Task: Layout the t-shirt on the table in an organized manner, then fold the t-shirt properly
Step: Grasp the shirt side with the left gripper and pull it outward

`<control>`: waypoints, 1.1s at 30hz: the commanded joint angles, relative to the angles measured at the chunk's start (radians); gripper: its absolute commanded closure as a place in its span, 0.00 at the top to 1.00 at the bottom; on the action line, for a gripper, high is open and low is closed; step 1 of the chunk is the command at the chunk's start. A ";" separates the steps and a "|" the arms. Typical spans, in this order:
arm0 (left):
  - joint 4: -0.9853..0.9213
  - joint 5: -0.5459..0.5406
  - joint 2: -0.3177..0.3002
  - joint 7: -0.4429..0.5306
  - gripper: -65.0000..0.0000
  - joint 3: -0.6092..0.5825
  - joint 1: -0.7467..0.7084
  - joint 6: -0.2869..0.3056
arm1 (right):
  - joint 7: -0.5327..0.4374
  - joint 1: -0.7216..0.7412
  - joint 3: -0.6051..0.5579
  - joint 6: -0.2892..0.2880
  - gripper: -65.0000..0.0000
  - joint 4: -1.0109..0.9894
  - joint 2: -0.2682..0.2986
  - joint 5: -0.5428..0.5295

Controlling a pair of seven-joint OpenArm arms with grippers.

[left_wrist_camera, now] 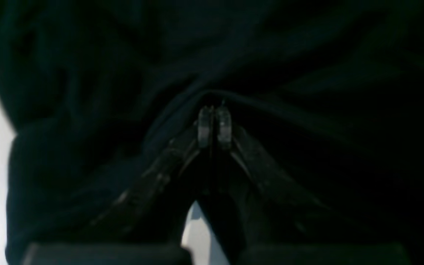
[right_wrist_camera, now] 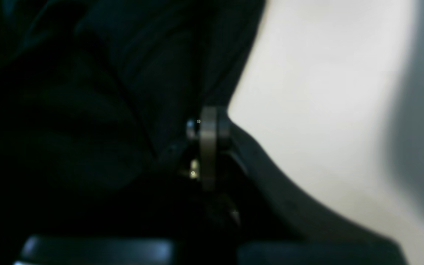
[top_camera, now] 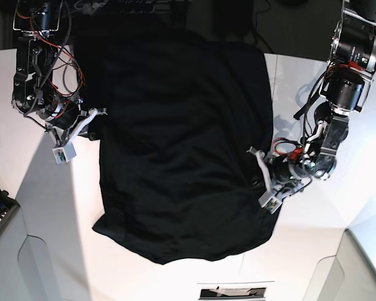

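The white worktop [top_camera: 44, 207] fills the base view, its near edge notched at both corners. Most of its middle is covered by the black t-shirt [top_camera: 182, 144], which lies spread from the far edge, where its top runs out of sight into the dark background, down to a curved, uneven lower border short of the near edge. The cloth is creased, with soft ridges running across it, and no print shows on the upward face.

At the shirt's border toward the base view's right, the left claw [top_camera: 258, 164] is clenched on the fabric; the left wrist view shows its two tips [left_wrist_camera: 214, 125] pressed together with a fold of black cloth rising between and around them.

At the opposite border, toward the far corner on the base view's left, the right claw [top_camera: 95, 122] is likewise clenched on the shirt's edge; its wrist view, blurred, shows the tips [right_wrist_camera: 209, 129] closed at the boundary between dark fabric and pale worktop.
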State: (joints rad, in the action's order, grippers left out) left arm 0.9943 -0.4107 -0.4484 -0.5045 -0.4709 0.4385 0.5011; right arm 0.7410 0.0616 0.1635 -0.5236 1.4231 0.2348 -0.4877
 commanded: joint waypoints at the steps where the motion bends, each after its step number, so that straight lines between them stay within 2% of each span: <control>1: -0.021 0.035 0.000 -0.022 0.03 -0.011 0.033 -0.023 | 0.004 -0.007 0.003 0.000 0.00 0.020 0.002 -0.012; 7: -0.141 0.073 0.085 -0.011 0.03 -0.042 0.136 -0.022 | 0.004 -0.083 0.003 -0.009 0.00 0.049 -0.075 -0.049; 14: -0.201 0.095 0.212 -0.019 0.03 -0.042 0.207 -0.022 | 0.008 -0.090 0.002 -0.024 0.00 0.053 -0.231 -0.055; 17: -0.201 0.116 0.235 -0.018 0.03 -0.042 0.208 -0.022 | 0.007 -0.086 0.002 -0.023 0.00 0.054 -0.276 -0.054; 19: -0.190 0.104 0.234 -0.016 0.03 -0.041 0.209 -0.026 | -0.005 -0.084 0.002 -0.023 0.00 0.070 -0.282 -0.054; 21: -0.149 0.072 0.211 -0.024 0.05 -0.034 0.209 -0.049 | -0.011 -0.084 0.006 -0.023 0.00 0.109 -0.282 -0.050; 23: -0.078 0.024 0.173 -0.048 0.10 -0.030 0.209 -0.048 | -0.010 -0.084 0.013 -0.023 0.00 0.163 -0.281 -0.039; 28: 0.148 -0.146 0.055 -0.201 0.26 -0.030 0.204 -0.048 | -0.038 -0.065 0.013 -0.023 0.00 0.240 -0.279 0.005; 30: 0.222 -0.219 0.004 -0.248 0.28 -0.030 0.185 -0.047 | -0.082 -0.023 0.013 -0.014 0.00 0.237 -0.279 0.071; 33: 0.346 -0.221 -0.074 -0.259 0.28 -0.030 0.103 -0.040 | -0.122 0.073 0.013 0.028 0.00 0.206 -0.268 0.182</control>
State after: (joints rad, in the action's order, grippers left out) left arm 1.3304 -0.6292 -0.5121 -0.7708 -0.5102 0.5186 0.4580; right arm 0.6495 0.1169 0.1764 -0.4927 1.6115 -0.0387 -0.2882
